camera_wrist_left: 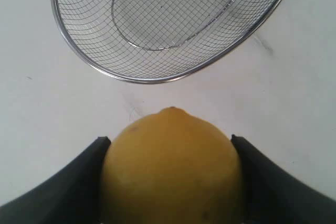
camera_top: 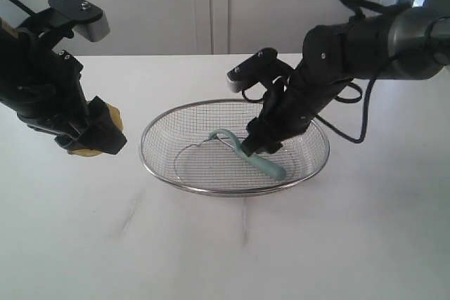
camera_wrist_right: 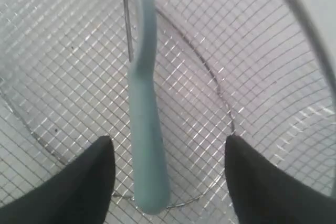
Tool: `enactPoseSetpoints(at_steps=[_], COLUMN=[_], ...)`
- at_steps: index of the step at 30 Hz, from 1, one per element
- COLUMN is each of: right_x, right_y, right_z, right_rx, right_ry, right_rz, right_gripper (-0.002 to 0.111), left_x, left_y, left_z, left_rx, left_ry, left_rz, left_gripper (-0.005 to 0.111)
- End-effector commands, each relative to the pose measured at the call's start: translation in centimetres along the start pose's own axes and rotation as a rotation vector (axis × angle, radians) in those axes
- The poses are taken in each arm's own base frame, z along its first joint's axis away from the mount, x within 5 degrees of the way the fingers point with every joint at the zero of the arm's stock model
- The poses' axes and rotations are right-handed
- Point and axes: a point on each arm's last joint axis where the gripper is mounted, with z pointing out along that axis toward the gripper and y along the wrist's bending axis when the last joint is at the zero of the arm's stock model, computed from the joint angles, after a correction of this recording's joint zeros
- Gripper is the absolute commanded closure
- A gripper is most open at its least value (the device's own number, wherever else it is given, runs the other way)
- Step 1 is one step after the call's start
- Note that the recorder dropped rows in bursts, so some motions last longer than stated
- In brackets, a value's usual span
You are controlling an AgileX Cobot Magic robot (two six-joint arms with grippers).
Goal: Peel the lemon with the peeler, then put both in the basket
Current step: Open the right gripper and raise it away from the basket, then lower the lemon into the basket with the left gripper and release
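Observation:
The yellow lemon (camera_wrist_left: 170, 169) is clamped between the two black fingers of my left gripper (camera_wrist_left: 170, 153), held above the table just left of the basket (camera_top: 151, 159); in the exterior view only a sliver of the lemon (camera_top: 111, 116) shows behind the left gripper (camera_top: 98, 137). The teal peeler (camera_wrist_right: 144, 108) lies loose on the mesh inside the basket (camera_wrist_right: 252, 51), its hooked head (camera_top: 223, 134) toward the basket's middle. My right gripper (camera_wrist_right: 168, 156) hovers open over the peeler's handle (camera_top: 264, 165), both fingers apart from it.
The basket's rim (camera_wrist_left: 142, 80) lies a short way from the lemon's nubbed tip. White tabletop (camera_top: 225, 244) surrounds the basket. A pale wall or cabinet (camera_top: 211, 5) stands behind the table's far edge.

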Motion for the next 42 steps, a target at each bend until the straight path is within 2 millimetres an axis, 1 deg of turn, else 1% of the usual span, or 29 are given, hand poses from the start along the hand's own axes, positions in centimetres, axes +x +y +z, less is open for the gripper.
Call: enactPoseSetpoints(at_steps=[1, 2, 3, 4, 5, 7, 8, 10, 12, 14, 16, 19, 35, 39, 40, 42], right_x=[-1.0, -1.0, -0.9, -0.8, -0.4, 0.4, 1.0, 1.5, 2.1, 2.2, 2.2, 2.3, 2.5, 2.6, 2.6, 2.6], right_y=[-0.1, 0.0, 0.2, 0.3, 0.6, 1.1, 1.4, 1.7, 2.0, 2.1, 2.1, 2.2, 2.5, 2.6, 2.6, 2.6], right_z=[-5.4, -6.2, -8.4, -9.4, -11.5, -14.2, -15.9, -17.3, -19.5, -20.0, -20.0, -19.9, -19.9, -19.9, -19.9, -19.9], right_rx=[0.032, 0.033, 0.034, 0.033, 0.028, 0.014, 0.006, 0.004, 0.014, 0.019, 0.014, 0.001, -0.033, -0.041, -0.043, -0.044], right_ry=[-0.093, -0.099, -0.112, -0.115, -0.114, -0.095, -0.084, -0.085, -0.119, -0.133, -0.131, -0.124, -0.094, -0.082, -0.083, -0.084], right_rz=[-0.013, -0.014, -0.018, -0.019, -0.023, -0.009, -0.002, -0.005, -0.004, -0.005, 0.006, 0.029, 0.039, 0.041, 0.042, 0.043], right_gripper=[0.05, 0.051, 0.052, 0.054, 0.057, 0.062, 0.068, 0.075, 0.09, 0.098, 0.104, 0.108, 0.108, 0.108, 0.108, 0.108], left_x=[-0.2, -0.2, -0.2, -0.2, -0.2, -0.2, -0.2, -0.3, -0.4, -0.4, -0.5, -0.6, -0.8, -1.1, -1.2, -1.6], left_y=[-0.4, -0.4, -0.4, -0.4, -0.4, -0.4, -0.4, -0.3, -0.3, -0.3, -0.3, -0.2, -0.1, 0.1, 0.2, 0.6], left_z=[-0.5, -0.5, -0.5, -0.5, -0.5, -0.5, -0.5, -0.5, -0.5, -0.5, -0.5, -0.5, -0.5, 0.3, 1.1, 1.9], left_rx=[0.013, 0.013, 0.013, 0.013, 0.013, 0.013, 0.011, 0.006, 0.001, 0.001, -0.002, -0.009, -0.014, -0.009, 0.006, 0.015], left_ry=[-0.022, -0.022, -0.022, -0.022, -0.022, -0.022, -0.024, -0.034, -0.042, -0.042, -0.048, -0.06, -0.082, -0.088, -0.073, -0.055], left_rz=[0.002, 0.002, 0.002, 0.002, 0.002, 0.002, 0.002, 0.002, 0.002, 0.002, 0.002, 0.002, -0.004, -0.007, -0.005, -0.008], left_gripper=[0.107, 0.107, 0.107, 0.107, 0.107, 0.107, 0.107, 0.107, 0.107, 0.107, 0.107, 0.107, 0.107, 0.107, 0.107, 0.107])
